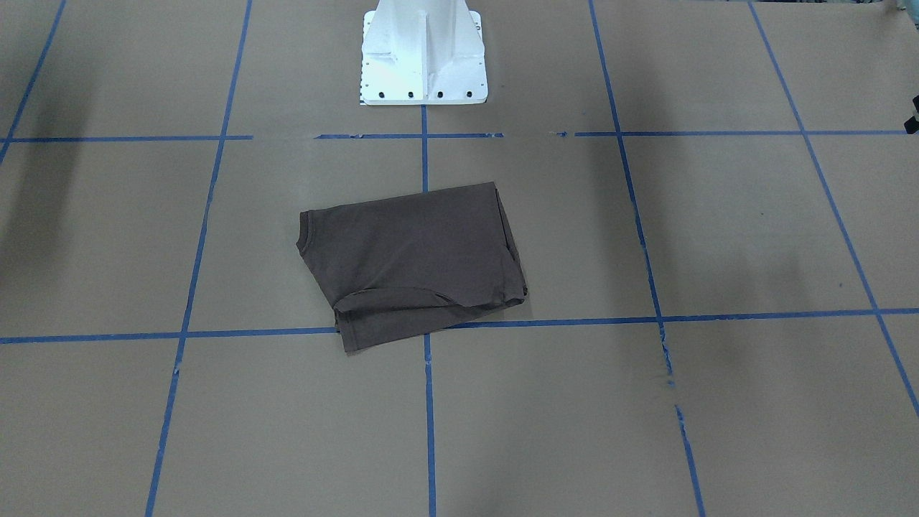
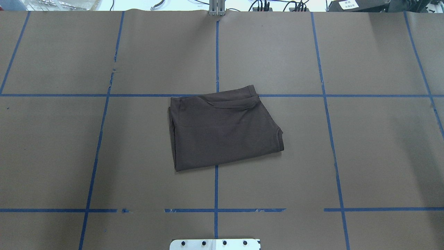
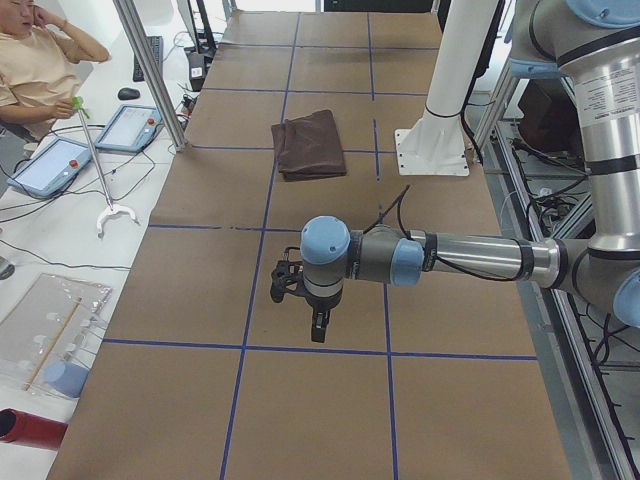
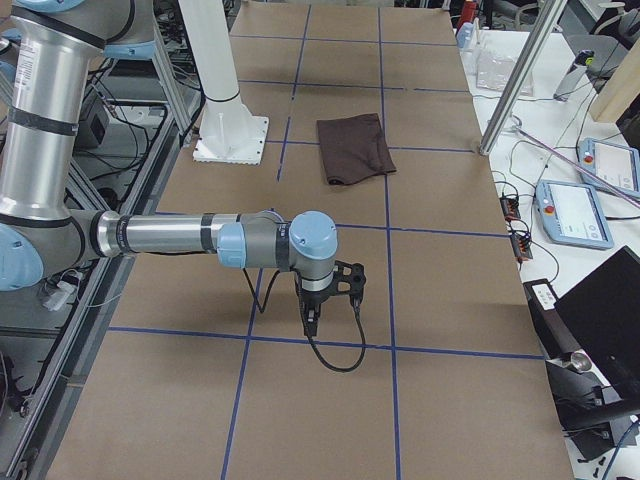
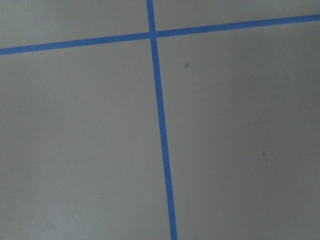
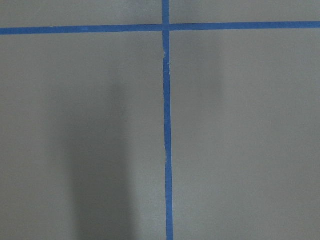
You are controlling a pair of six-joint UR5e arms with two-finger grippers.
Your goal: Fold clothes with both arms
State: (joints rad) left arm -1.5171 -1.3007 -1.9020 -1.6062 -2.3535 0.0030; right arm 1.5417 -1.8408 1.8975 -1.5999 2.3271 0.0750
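Left arm point(image 3: 470, 260) and right arm point(image 4: 170, 235) flank one folded T-shirt point(image 2: 222, 130).

1. I see a table point(image 2: 381, 52) covered in brown paper, with blue tape lines point(image 2: 216, 52) marking it into squares.
2. The light is even, and soft shadows lie on the paper.
3. At the left end, a control pendant point(image 3: 128, 128) lies on a white bench point(image 3: 60, 235) near a slanted metal post point(image 3: 150, 75), and a person point(image 3: 35, 70) sits there.
4. At the right end sits a black laptop point(image 4: 600, 305).
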